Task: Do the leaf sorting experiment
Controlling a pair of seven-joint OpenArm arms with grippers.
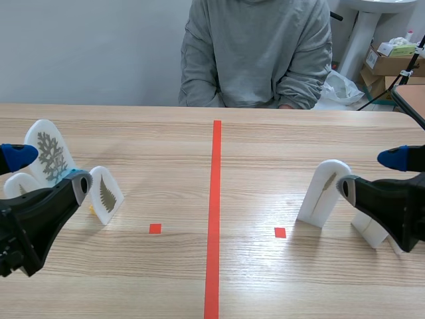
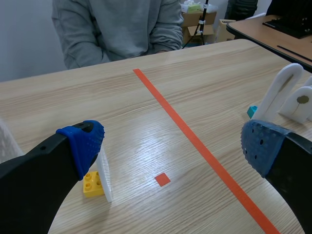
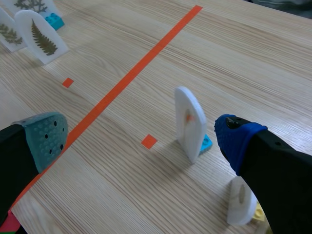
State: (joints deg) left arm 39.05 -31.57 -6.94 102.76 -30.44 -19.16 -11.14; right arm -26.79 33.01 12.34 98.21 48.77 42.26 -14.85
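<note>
Got left gripper [image 2: 171,148] spread wide, nothing between the pads, raised over the near left of the table [image 1: 279,153]. Same on right gripper [image 3: 141,140]: fingers apart, gripping nothing, raised at the near right. Counting three leaf cards left of the red tape line [image 1: 215,199]: large card [image 1: 50,154] with a grey branching leaf, farthest back; small card [image 1: 18,185] nearer and further left, mostly hidden behind the left arm; fern card [image 1: 106,194] closest to the line, upright, propped on a yellow brick [image 2: 92,184]. Seeing a blue brick [image 3: 54,20] at the base of the large card. Fern card close beside one left-gripper pad; can't tell touching or apart. Three more cards right of the line: tall card [image 1: 325,193] upright, turned nearly edge-on, brownish leaf on its face, second blue brick [image 3: 205,143] touching its base; low card [image 3: 240,200] nearer and further right, just beside a right-gripper finger, backed by a second yellow brick [image 3: 259,212]; third card mostly hidden behind the right arm. Can't make out the leaf on the low card. Person [image 1: 255,53] in a grey sweatshirt seated behind the far edge. Cardboard boxes [image 1: 388,63] beyond the table at far right.
</note>
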